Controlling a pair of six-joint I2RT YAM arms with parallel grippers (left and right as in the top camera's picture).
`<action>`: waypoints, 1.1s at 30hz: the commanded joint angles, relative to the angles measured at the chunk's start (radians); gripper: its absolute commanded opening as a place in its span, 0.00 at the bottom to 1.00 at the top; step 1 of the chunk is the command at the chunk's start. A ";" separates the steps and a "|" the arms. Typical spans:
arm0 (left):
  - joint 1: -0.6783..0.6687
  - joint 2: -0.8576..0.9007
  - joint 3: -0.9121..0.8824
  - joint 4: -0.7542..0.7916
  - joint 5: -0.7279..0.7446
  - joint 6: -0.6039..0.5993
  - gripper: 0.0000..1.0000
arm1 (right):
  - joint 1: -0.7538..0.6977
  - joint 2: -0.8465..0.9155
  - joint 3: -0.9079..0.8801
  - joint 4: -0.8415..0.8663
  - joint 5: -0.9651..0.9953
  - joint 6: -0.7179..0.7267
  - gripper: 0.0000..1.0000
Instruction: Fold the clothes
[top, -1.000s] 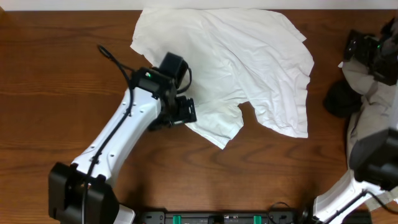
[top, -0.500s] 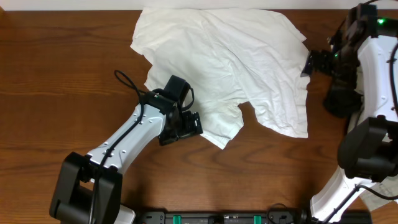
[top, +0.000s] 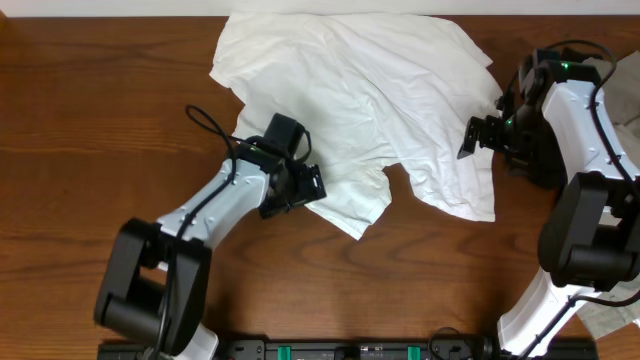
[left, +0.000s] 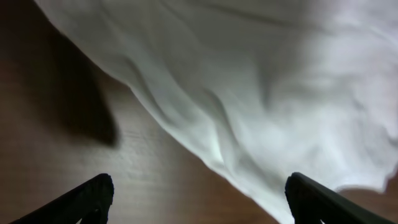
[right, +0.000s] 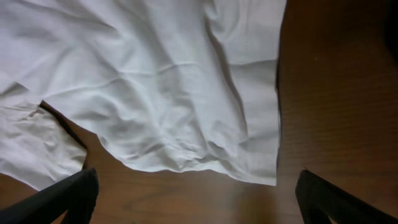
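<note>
Here: white T-shirt (top: 400, 90) wrinkled, loosely spread; left gripper (top: 296, 192), right gripper (top: 472, 137) wide, empty.

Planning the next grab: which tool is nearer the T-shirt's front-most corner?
Left. The left tool is over the T-shirt beside that corner; the right tool is at its right edge.

The left arm stretches from 7 o'clock toward centre, its left gripper (top: 308, 187) spread wide. The right arm bends in from 4 o'clock, its right gripper (top: 472, 137) at 3 o'clock, fully spread and facing 9 o'clock.
</note>
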 joint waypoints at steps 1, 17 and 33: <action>0.045 0.033 0.002 0.017 -0.024 -0.002 0.90 | 0.015 -0.001 -0.004 0.014 -0.014 -0.007 0.99; 0.104 0.120 0.002 0.153 -0.024 0.041 0.90 | 0.014 -0.001 -0.008 0.079 -0.014 -0.007 0.99; 0.147 0.286 0.002 0.213 -0.024 0.019 0.81 | 0.013 -0.001 -0.009 0.137 0.016 -0.006 0.99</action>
